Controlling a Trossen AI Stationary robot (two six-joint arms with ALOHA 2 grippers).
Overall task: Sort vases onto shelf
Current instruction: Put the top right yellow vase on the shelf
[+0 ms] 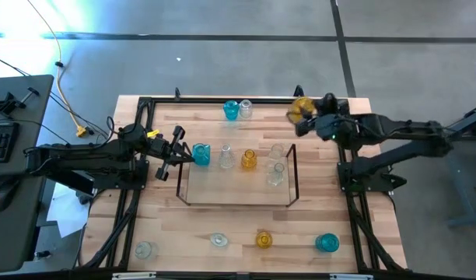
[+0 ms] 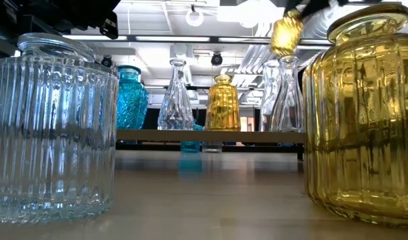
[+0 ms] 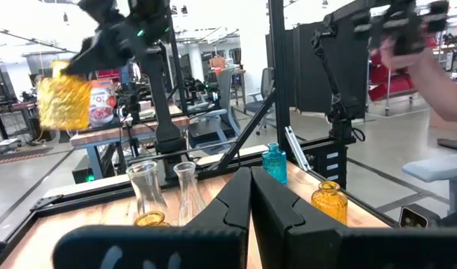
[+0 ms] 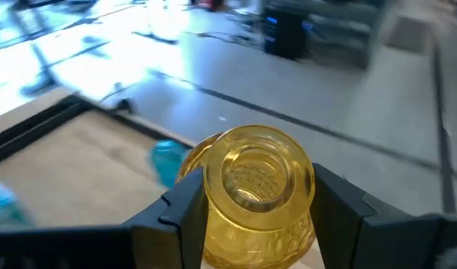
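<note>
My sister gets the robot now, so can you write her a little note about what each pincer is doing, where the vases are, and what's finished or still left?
Right pincer: shut on a yellow vase, held above the table's far right corner.
Left pincer: shut, empty, waiting by the shelf's left end.
Done: five vases stand on the shelf, among them a blue vase and an amber vase.
Left: the carried one, two at the far edge, and four along the near edge.
</note>
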